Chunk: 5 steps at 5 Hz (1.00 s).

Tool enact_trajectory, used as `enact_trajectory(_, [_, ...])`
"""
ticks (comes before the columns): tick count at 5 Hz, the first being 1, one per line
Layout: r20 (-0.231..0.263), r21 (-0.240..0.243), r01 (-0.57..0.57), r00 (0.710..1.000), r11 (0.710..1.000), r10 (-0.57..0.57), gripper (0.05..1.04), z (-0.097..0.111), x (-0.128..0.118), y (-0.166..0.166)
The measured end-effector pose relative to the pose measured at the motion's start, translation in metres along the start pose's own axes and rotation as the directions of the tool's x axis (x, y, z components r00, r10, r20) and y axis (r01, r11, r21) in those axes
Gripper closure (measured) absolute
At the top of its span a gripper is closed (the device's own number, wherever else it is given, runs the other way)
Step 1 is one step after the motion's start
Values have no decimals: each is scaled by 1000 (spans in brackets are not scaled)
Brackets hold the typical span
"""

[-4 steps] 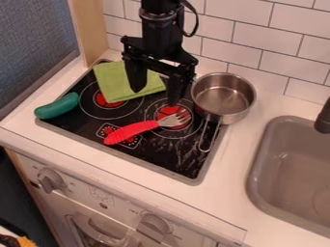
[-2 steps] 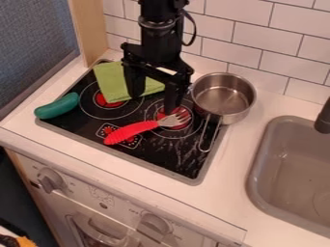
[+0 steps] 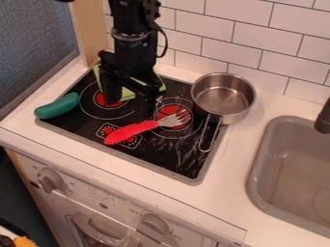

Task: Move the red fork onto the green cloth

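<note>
Because the red-handled, metal-tined fork lies on the flat black stovetop, the black two-finger gripper hangs empty, fingers wide apart, presumably to straddle it.

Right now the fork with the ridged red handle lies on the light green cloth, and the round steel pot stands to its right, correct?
No, the camera view shows the ridged red-handled fork on the flat black stovetop, off the light green cloth; the round steel pot does stand to its right.
</note>
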<state>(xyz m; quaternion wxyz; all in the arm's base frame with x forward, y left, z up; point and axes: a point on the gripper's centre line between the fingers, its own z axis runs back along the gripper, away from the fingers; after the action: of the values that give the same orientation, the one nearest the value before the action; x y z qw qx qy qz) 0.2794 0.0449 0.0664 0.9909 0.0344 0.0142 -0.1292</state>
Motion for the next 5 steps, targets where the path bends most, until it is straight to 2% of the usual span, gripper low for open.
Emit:
enact_trajectory(1, [55,3,137,989,991,-137,83,-13,-4,-1])
enact_trajectory(2, [108,35,256,960,966,-258,83,-23,-1,-10])
enact_trajectory(3, [157,40,320,933,946,-323,83,-30,1,-17])
enact_trajectory(5, [167,58,418,891,907,-421,83,-40,16,-13])
